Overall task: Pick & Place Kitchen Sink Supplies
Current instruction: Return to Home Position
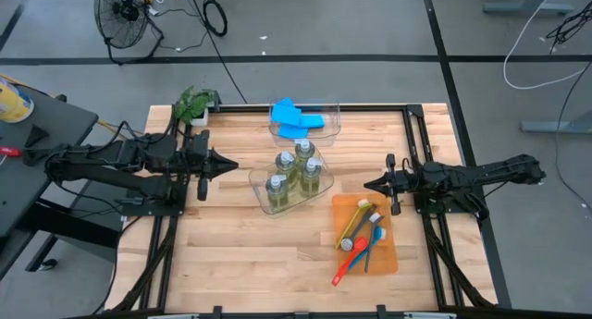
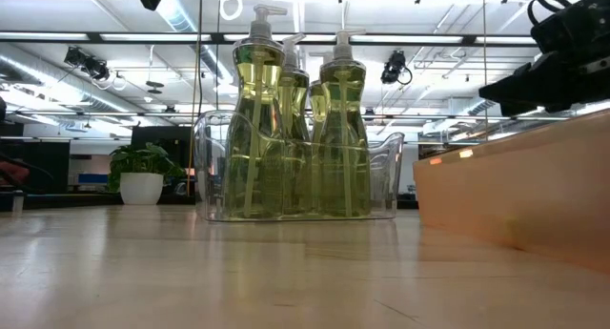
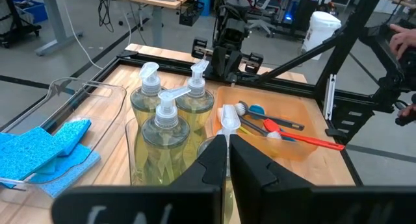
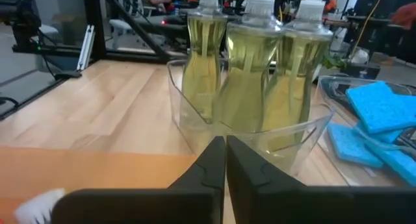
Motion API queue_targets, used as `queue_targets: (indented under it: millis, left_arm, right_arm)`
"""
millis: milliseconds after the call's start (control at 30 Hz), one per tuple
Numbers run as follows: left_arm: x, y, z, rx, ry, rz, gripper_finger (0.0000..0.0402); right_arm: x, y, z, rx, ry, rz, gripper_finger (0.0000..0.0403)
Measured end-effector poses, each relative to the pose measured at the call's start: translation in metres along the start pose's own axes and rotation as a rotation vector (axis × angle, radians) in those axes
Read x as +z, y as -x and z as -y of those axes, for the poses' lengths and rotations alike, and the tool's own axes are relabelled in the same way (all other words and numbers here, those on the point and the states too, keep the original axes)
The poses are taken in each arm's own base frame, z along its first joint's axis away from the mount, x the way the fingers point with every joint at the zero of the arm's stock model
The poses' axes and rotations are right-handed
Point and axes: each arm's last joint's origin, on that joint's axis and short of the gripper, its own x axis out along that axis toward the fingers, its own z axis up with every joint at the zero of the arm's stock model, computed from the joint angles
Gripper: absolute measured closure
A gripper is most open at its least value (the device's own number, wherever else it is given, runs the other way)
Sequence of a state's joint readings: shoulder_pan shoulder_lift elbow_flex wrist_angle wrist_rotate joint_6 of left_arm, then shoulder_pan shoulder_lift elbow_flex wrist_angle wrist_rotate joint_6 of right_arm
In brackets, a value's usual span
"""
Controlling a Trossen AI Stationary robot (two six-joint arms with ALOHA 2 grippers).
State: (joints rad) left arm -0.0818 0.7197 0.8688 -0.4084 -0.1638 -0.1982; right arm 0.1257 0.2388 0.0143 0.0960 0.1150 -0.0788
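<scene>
Clear bins [image 1: 258,184] hold pump bottles [image 1: 297,170] and blue sponges [image 1: 296,117]; orange tray [image 1: 385,255] holds brushes [image 1: 359,238].

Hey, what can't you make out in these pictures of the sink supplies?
Low view: the orange tray wall hides the brushes; the pump bottles block the sponges.
High view: how many sponges is unclear, since they overlap.
Right wrist view: brushes cut off by the picture's edge, only a white tip showing.

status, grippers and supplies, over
Left gripper, right gripper shut, empty, at table sides. Bottles in middle bin, sponges in far bin, brushes in orange tray. Nothing in the way.
</scene>
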Motion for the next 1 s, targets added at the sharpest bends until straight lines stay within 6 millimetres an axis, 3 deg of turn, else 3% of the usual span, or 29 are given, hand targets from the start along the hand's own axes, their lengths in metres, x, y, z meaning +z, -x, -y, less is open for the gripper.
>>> queue_targets:
  millis: [333, 633, 1000]
  left_arm:
    - [0.0, 0.0, 0.0, 0.0, 0.0, 0.0, 0.0378]
    - [0.0, 0.0, 0.0, 0.0, 0.0, 0.0, 0.0378]
    - [0.0, 0.0, 0.0, 0.0, 0.0, 0.0, 0.0378]
  right_arm:
    - [0.004, 0.009, 0.003, -0.018, 0.024, 0.064, 0.0388]
    - [0.01, 0.016, 0.015, -0.136, 0.009, 0.156, 0.0388]
    - [0.011, 0.016, 0.016, -0.153, 0.009, 0.155, 0.0388]
